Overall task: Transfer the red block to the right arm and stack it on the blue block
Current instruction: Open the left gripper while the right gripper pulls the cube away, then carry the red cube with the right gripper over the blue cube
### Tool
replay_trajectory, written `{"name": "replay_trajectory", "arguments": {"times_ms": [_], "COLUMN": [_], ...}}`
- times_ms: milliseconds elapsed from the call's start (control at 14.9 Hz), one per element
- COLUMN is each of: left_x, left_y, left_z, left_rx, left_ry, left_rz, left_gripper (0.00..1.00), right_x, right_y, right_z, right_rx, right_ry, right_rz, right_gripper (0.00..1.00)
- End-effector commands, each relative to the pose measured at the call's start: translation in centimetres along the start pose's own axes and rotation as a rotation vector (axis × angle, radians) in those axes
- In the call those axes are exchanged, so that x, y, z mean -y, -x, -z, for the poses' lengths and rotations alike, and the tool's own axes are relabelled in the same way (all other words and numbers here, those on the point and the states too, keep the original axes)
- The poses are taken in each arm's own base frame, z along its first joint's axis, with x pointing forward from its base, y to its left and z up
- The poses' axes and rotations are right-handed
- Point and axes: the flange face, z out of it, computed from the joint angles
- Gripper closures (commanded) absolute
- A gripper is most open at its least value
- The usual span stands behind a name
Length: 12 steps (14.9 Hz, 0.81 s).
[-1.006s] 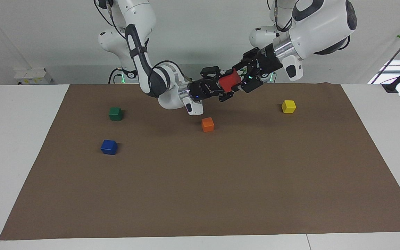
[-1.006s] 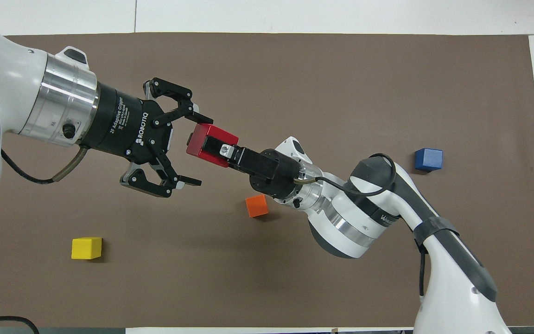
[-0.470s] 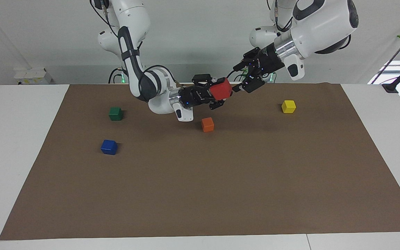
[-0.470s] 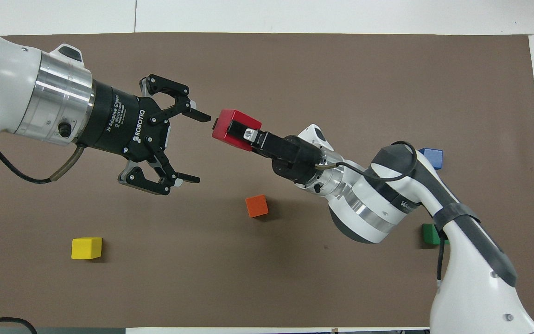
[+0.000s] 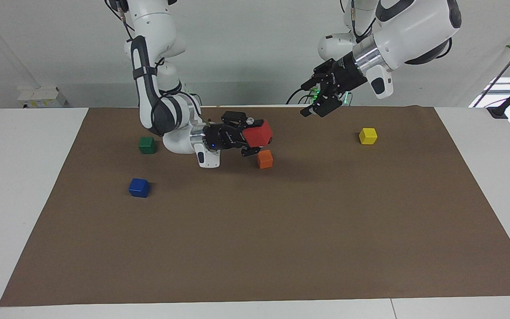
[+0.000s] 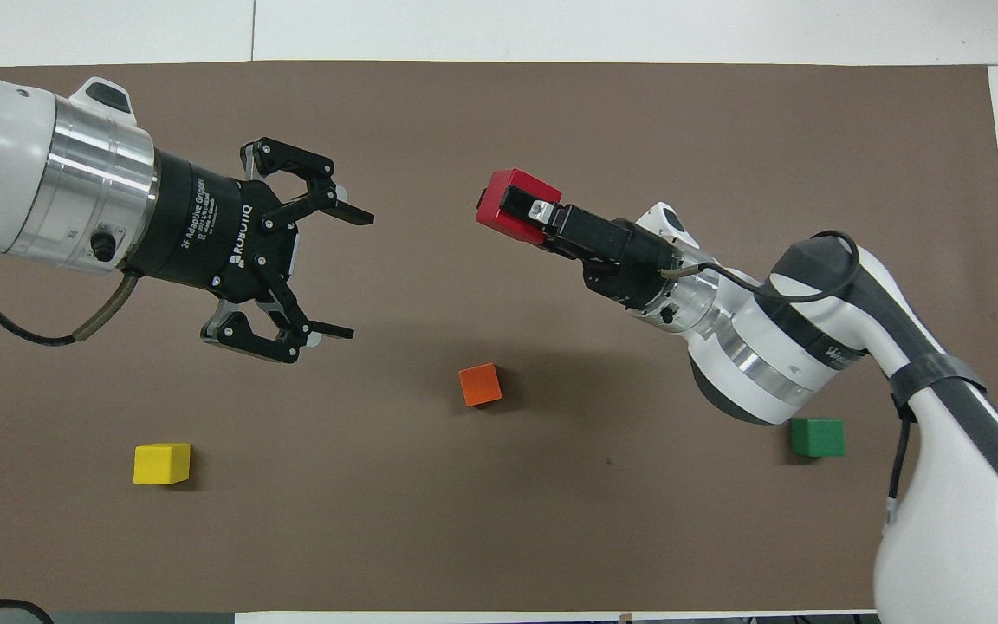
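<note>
The red block (image 5: 258,132) (image 6: 512,206) hangs in the air, tilted, with my right gripper (image 5: 255,135) (image 6: 518,208) shut on it. It is over the brown mat, just above the orange cube (image 5: 264,159) in the facing view. My left gripper (image 5: 309,101) (image 6: 353,273) is open and holds nothing; it hovers over the mat toward the left arm's end, well apart from the red block. The blue block (image 5: 139,187) sits on the mat at the right arm's end. In the overhead view the right arm hides it.
On the brown mat (image 5: 255,248) are a green cube (image 5: 147,145) (image 6: 817,436), nearer to the robots than the blue block, the orange cube (image 6: 480,385) mid-table, and a yellow cube (image 5: 368,135) (image 6: 161,463) toward the left arm's end.
The right gripper has carried the red block out from between the left gripper's fingers, toward the right arm's end and lower. The left gripper, still open, has drawn back only slightly.
</note>
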Motion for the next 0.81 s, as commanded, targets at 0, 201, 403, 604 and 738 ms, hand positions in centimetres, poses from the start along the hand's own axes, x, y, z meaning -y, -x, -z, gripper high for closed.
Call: {"name": "replay_trajectory", "arguments": {"times_ms": [0,201,403,604,738], "left_x": [0.9,0.9,1.2,1.5,1.5], "left_y": [-0.8,-2.3,-5.5,-7.3,-9.0], "left_z": [1.3,1.7,3.0,4.2,5.4], "left_rx": [-0.12,-0.258,-0.372,-0.475,-0.501], "left_ry": [0.013,0.009,-0.062,-0.131,-0.157], "left_rz": [-0.073,-0.14,-0.273,-0.464,-0.548], "left_gripper": [0.0,0.0,0.0,0.0,0.0], "right_x": [5.4,9.2,12.5,16.1,18.4], "right_y": [-0.4,-1.3,-1.9,-2.5,-2.6], "right_z": [2.0,3.4,4.6,6.2,7.2], "right_rx": [0.018,0.05,0.086,0.149,0.179], "right_ry": [0.084,0.189,0.27,0.411,0.506], "right_rz": [-0.013,-0.003,-0.025,-0.052,-0.058], "right_gripper": [1.0,1.0,1.0,1.0,1.0]}}
